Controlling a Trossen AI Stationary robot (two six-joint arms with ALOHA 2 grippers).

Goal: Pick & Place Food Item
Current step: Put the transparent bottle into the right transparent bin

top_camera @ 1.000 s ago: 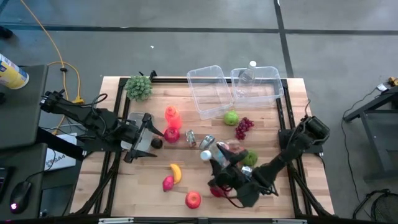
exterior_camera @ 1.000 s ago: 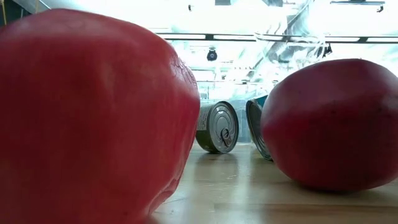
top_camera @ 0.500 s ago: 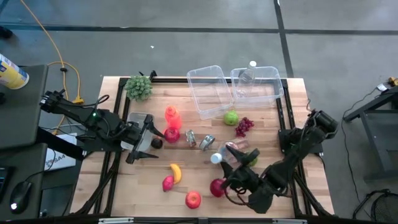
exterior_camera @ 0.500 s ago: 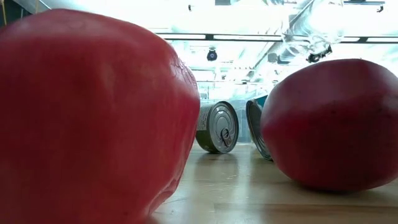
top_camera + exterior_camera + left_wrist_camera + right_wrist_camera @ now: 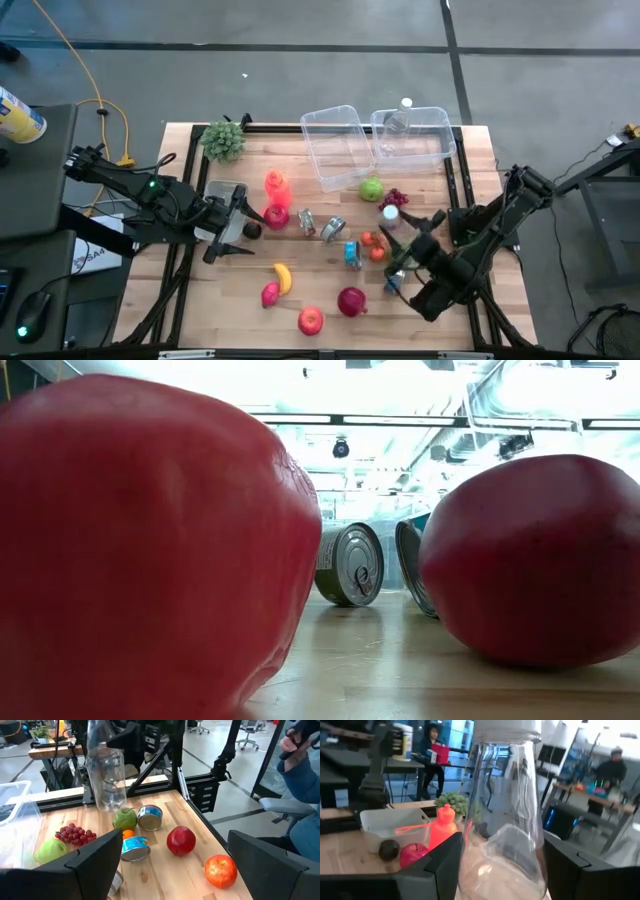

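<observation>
wooden tabletop carries everything. two clear bins at far edge, side by side; right one has a bottle lying in it.

left arm over left side of tabletop, left pincer spread wide, nothing between its fingers, just beside a small dark fruit & a red apple. orange-red bottle just beyond those.

right arm comes in from right edge. right pincer clamped on a clear plastic bottle w/ white cap; in right wrist view bottle fills the gap btwn the two dark fingers. bottle is up off the wood, right of centre, near the grapes & green apple.

food items scattered mid tabletop: two tins lying on sides, blue-label tin, small orange fruits, banana, pink fruit, dark red apple, red-orange apple at near edge. green leafy bunch at far left corner.

low view mostly blocked by two big red fruits up close.
</observation>
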